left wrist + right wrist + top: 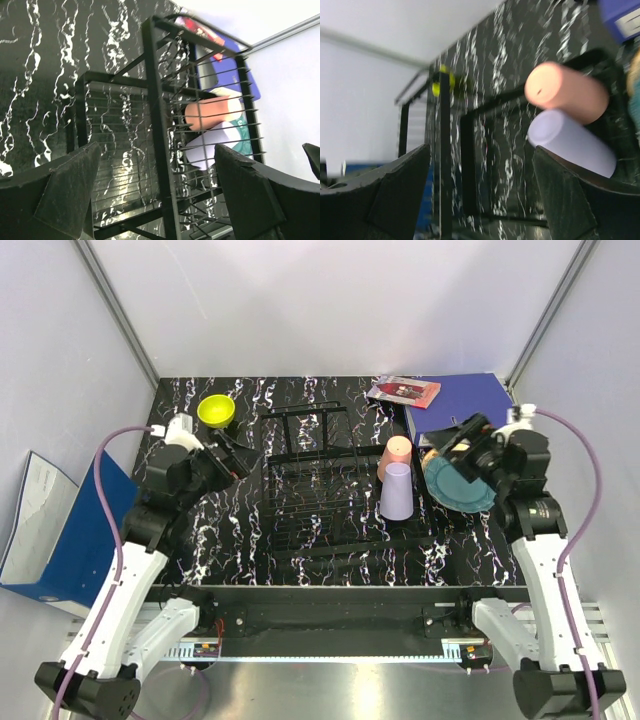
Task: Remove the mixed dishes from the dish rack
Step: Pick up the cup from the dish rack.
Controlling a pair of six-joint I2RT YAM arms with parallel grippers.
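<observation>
Black wire dish rack (310,490) mid-table, pink cup (396,453) and lavender cup (396,492) at its 3 o'clock edge, teal scalloped plate (452,490) just beyond, small yellow bowl (216,410) at 10 o'clock on marble tabletop (230,550), left gripper (235,448) and right gripper (455,443) both spread apart, empty.

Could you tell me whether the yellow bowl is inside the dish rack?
No, the yellow bowl sits on the tabletop outside the dish rack.
</observation>
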